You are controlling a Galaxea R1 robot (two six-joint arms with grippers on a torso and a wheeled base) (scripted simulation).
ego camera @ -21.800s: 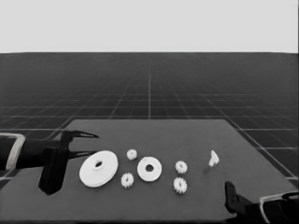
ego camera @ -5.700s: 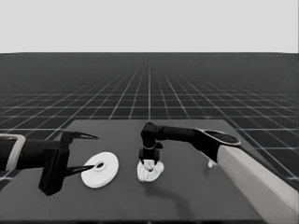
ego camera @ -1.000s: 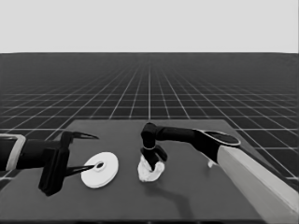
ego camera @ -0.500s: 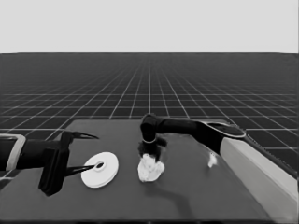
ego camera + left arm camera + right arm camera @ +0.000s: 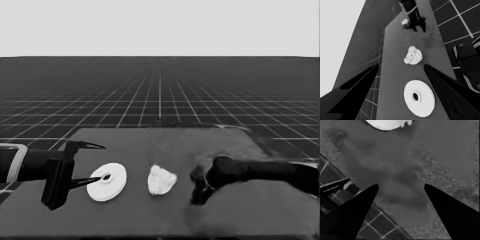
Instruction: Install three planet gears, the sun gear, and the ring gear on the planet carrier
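The smaller round part point(image 5: 161, 180) lies mid-table with small toothed gears point(image 5: 413, 55) bunched on top of it; I cannot tell how many. The larger round part point(image 5: 106, 181) lies flat to its left, bare, with its small centre hole showing. My right gripper point(image 5: 199, 190) hovers low to the right of the smaller round part, apart from it. In the right wrist view this gripper point(image 5: 401, 186) is open and empty, with the geared part point(image 5: 387, 123) at the picture's edge. My left gripper point(image 5: 100, 162) waits open over the larger round part point(image 5: 419, 98).
A thin white piece point(image 5: 405, 22) lies beside the right gripper in the left wrist view. Dark machinery with blue lights point(image 5: 467, 65) stands past the table's edge. The table's near edge and the floor grid show in the right wrist view.
My right gripper has let go and drawn back to the right, away from the smaller round part, and now sits lower. The left arm and the larger round part have not moved.
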